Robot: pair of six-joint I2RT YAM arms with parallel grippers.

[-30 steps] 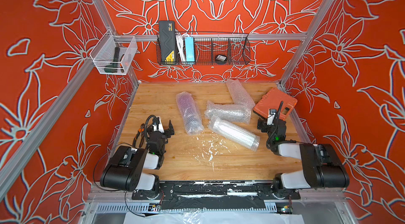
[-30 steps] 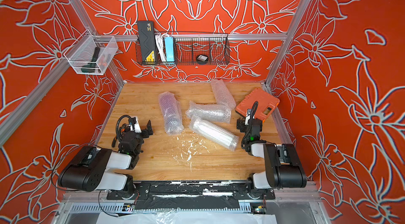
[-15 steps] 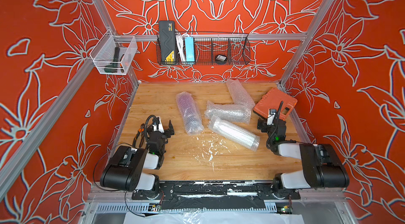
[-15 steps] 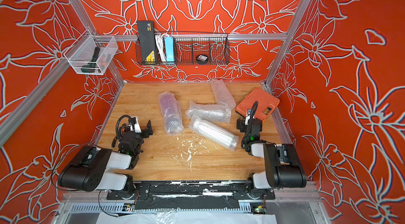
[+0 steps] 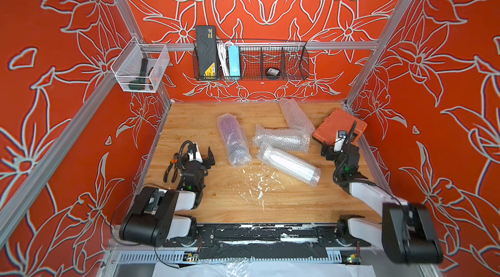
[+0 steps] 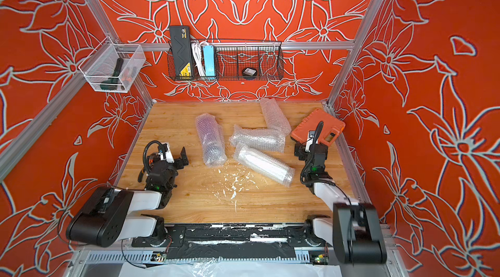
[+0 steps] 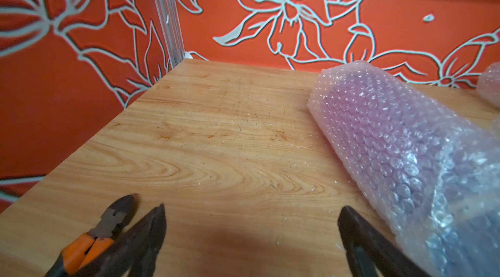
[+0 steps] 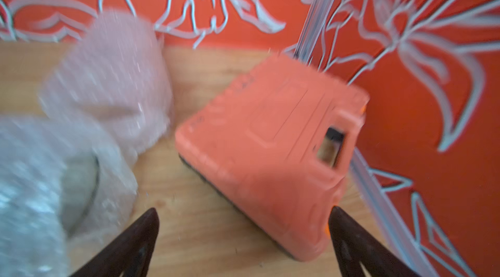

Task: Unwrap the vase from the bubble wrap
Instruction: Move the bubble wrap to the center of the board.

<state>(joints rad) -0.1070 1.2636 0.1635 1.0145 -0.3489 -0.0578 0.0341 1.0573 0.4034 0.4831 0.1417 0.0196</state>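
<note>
The unwrapping is not yet begun. Both arms sit low at the near corners, carrying nothing. My left gripper (image 7: 251,212) has its fingers spread wide and bare, and so does my right gripper (image 8: 243,209). The bubble wrap (image 5: 234,140) closest to my left arm lies as a tube on the wooden table (image 5: 189,118), just right of that gripper, with a purplish vase (image 7: 378,116) showing dimly through it. Three more wrapped bundles (image 5: 281,140) lie further right. Next, I judge, I need a loose edge of wrap to pinch, and I can't make one out from here. Pliers (image 7: 89,240) lie just left of my left fingers, and an orange case (image 8: 270,153) sits straight ahead of the right gripper, crowding its reach.
</note>
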